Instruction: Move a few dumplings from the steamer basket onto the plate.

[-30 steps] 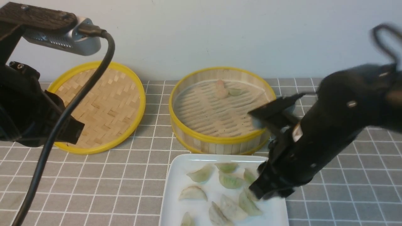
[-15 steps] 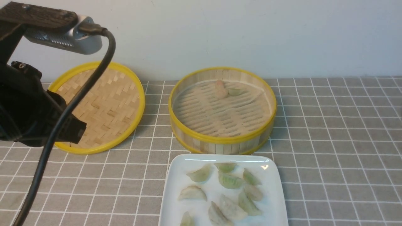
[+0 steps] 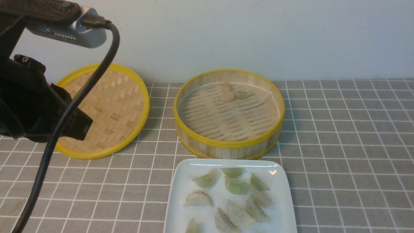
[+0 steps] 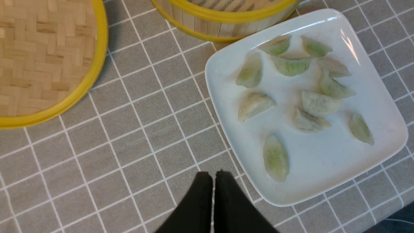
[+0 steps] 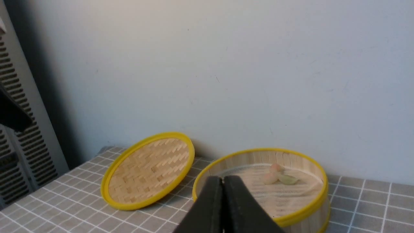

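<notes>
Right gripper [image 5: 223,180] has left the plate [image 3: 181,197], fingers pressed together and empty like the left gripper's [image 4: 213,174], with most dumplings [image 3: 237,187] plated and one green one in the steamer basket [image 3: 226,144], so the task seems done.

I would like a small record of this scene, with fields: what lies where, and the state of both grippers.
plate: nearer the robot than the basket; about eleven dumplings on it
basket: one green dumpling beside a pinkish dumpling, at its far side
lid: left of the basket
left gripper: shut, empty, over the cloth beside the plate
right gripper: shut, empty
</notes>
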